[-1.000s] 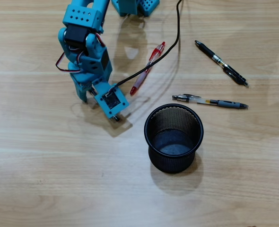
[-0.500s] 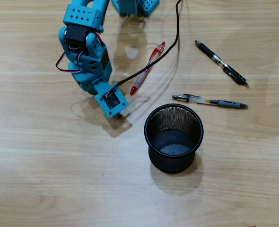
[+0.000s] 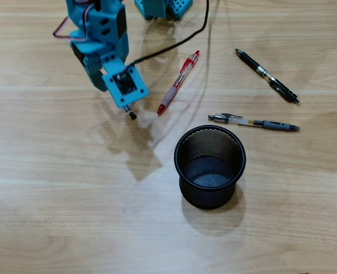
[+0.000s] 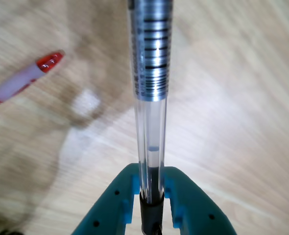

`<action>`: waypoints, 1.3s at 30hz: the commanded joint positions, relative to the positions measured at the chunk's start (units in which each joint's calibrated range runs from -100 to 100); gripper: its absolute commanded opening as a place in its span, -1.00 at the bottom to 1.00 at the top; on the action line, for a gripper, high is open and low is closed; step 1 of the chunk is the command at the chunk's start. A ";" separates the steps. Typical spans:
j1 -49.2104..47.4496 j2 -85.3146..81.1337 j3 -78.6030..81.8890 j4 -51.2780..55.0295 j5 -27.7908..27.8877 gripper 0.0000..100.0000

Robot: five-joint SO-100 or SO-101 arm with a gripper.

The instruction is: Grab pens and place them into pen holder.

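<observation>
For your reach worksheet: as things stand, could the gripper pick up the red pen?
Probably not yet: the gripper is shut on the clear pen. The red pen lies uncovered nearby.

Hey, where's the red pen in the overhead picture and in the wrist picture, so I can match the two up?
Overhead view: the red pen lies slanted on the table, upper middle, just right of the arm.
Wrist view: only its red tip end shows, blurred, at the upper left edge.
Shared landmark: the clear pen clamped in the gripper; overhead, just its dark end pokes out below the wrist camera.
</observation>
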 commanded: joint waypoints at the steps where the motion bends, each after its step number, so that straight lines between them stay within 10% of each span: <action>1: -0.50 -12.44 1.01 1.75 -1.91 -0.96; 15: -12.02 -29.68 3.09 0.38 -10.24 -0.96; 39: -33.42 -10.74 2.19 -60.58 -25.63 -0.96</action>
